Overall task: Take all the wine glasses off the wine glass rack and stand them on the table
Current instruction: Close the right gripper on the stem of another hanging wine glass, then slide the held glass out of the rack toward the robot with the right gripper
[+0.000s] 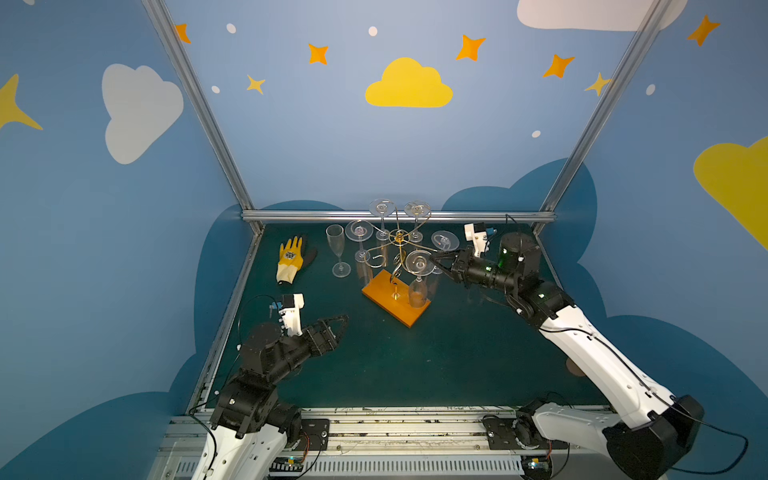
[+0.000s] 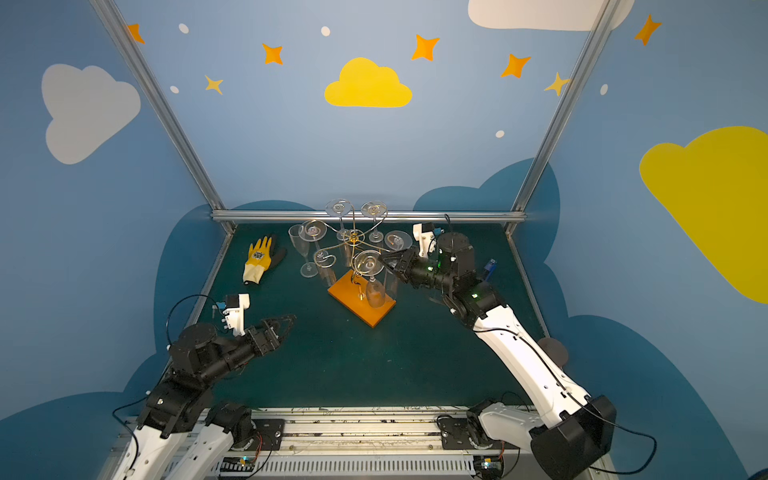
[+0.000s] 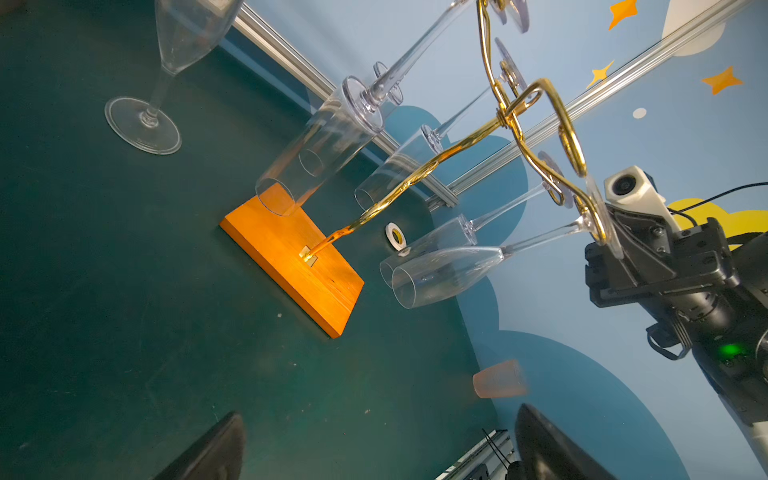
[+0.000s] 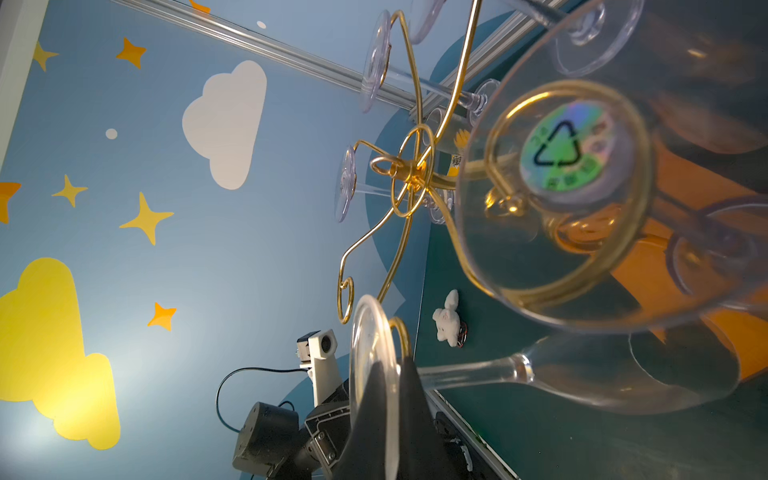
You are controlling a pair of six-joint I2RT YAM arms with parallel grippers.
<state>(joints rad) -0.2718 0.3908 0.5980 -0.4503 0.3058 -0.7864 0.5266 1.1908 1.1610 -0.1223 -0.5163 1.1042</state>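
My right gripper was clamped tight on the clear round foot of the wine glass, which hung bowl-down from a curled gold arm of the wine glass rack, above its orange base. My left gripper gaped wide, holding nothing.

The wine glass rack is gold with an orange base, the wine glass clear. The glove is yellow and black, the table dark green.

The wine glass rack stands on the surface; the right end effector clamps the foot of a hanging wine glass.
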